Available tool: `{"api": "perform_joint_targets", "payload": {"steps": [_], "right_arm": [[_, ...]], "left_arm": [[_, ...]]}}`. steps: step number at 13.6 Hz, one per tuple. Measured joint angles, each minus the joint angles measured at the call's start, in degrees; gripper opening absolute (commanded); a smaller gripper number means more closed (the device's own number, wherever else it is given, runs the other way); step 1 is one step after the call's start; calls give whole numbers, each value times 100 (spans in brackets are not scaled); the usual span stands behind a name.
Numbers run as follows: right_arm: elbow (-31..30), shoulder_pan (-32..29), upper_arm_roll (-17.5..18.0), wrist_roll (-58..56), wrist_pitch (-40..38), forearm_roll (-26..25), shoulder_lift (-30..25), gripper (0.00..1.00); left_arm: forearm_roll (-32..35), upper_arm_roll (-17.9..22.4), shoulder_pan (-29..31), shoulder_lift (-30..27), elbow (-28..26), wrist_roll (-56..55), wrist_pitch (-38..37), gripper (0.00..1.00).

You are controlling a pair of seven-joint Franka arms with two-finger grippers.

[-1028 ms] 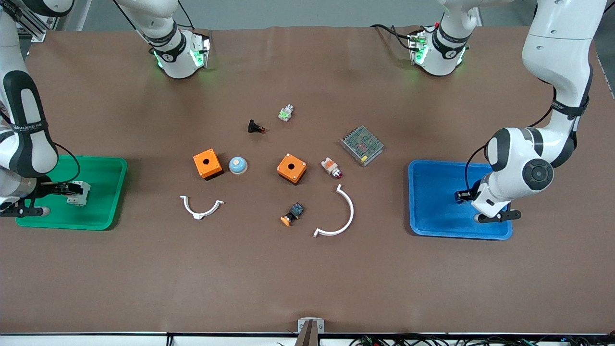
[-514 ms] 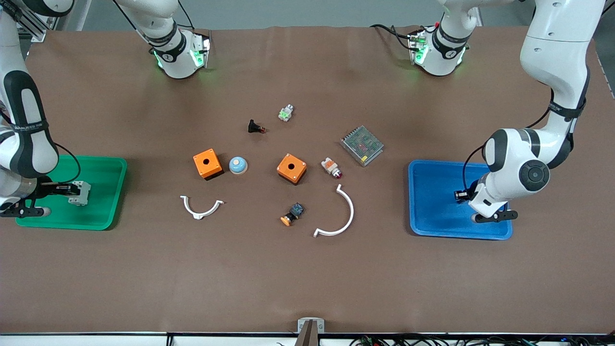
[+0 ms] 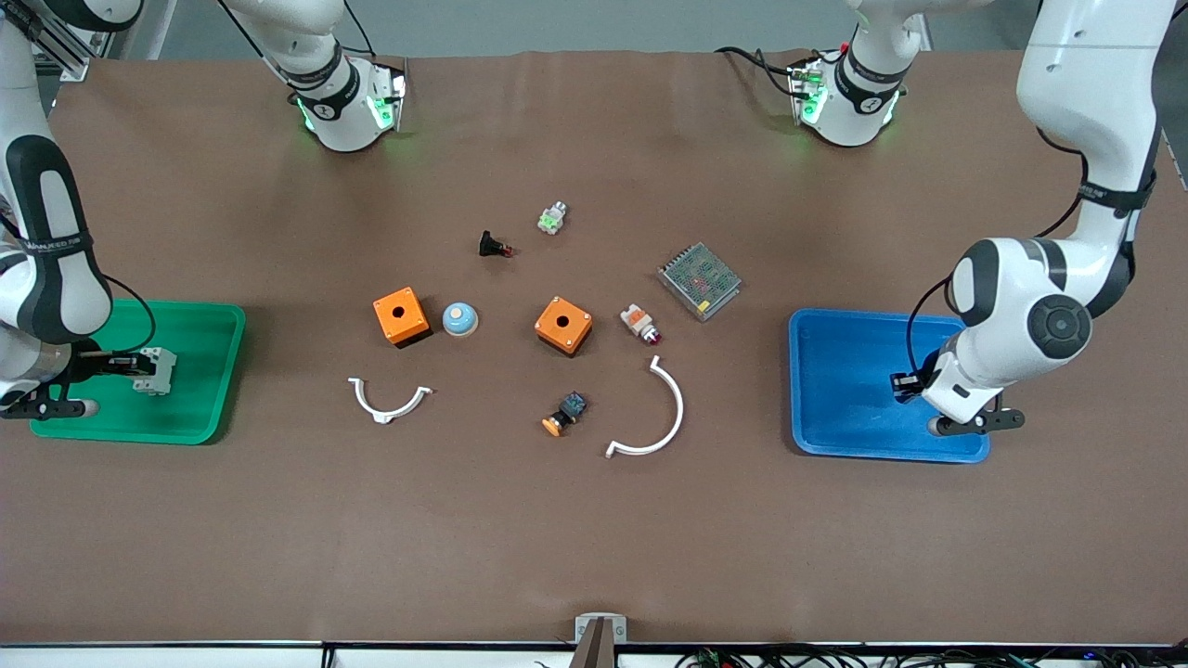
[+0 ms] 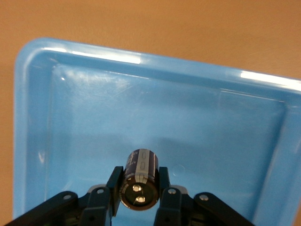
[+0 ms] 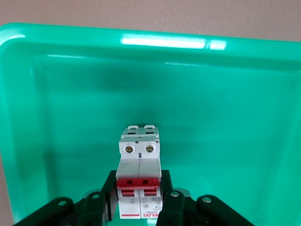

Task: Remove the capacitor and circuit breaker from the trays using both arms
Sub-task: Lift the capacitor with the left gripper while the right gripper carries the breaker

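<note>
Capacitor [image 4: 139,179], a stubby black cylinder, is sitting clamped in the left end effector [image 4: 139,194] over the glossy blue tray [image 3: 840,436] at frame right, while the right end effector [image 5: 140,197] is gripping the blocky grey breaker [image 5: 139,176] over the green tray [image 3: 200,320] at frame left.

Glossy plastic blue tray [image 4: 155,66] and green tray [image 5: 155,42]; matt brown table [image 3: 594,520]

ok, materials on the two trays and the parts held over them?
Blue tray and green tray: probably glossy moulded plastic, given the bright glare streaks on their rounded rims. Capacitor: dark shiny sleeve, likely plastic film, with a metallic-looking end face. Breaker: matte light-grey plastic housing, red plastic toggles, metal screw heads.
</note>
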Motion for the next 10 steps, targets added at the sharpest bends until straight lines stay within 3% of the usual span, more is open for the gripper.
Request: {"api": "perform_joint_targets", "payload": {"steps": [5,10], "right_arm": [[192,523,54,379,-1499,1,-1109,23],[137,1854,118,1888,-2612,19,-1719,23]], "left_arm": [[-1,-465,-15,-797,15,-75,-711,0],[-2,-1207,-50,-928,217,-1220,-1076,0]]}}
